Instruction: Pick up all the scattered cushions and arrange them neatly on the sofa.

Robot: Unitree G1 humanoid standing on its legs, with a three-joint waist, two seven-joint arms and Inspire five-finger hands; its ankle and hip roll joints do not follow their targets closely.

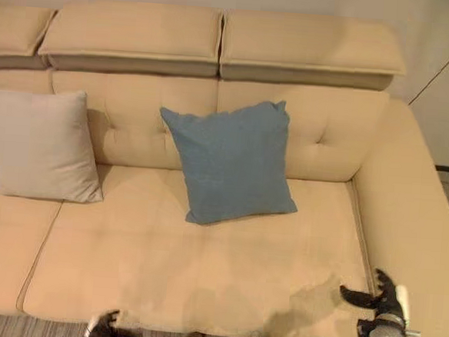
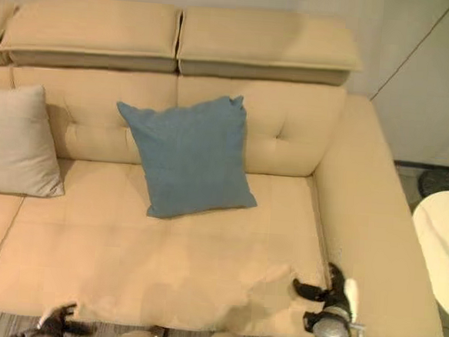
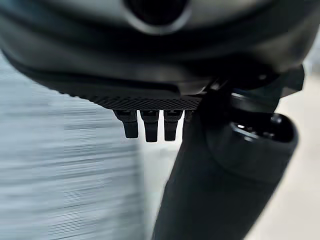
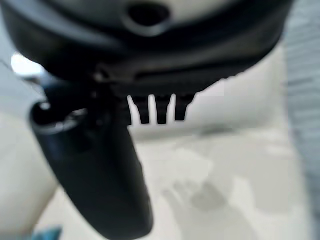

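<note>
- cushions: 2 total, both on sofa [image 1: 201, 282] seat, leaning on backrest
- 1x blue cushion [image 1: 233, 161], approx mid sofa
- 1x light grey cushion [image 1: 37, 144], to robot's left of blue one, apart from it
- sofa: 1, tan
- headrest pads along sofa top: 3 in left eye view, leftmost cut by frame edge
- seat cushions of sofa: 2 visible, w/ seam between under grey cushion
- hands: 2; left hand [image 1: 105, 331] at lower edge by sofa front, right hand [image 1: 381, 299] over seat near armrest
- round white tabletop [image 2: 442, 249]: 1, beside sofa's right end
</note>
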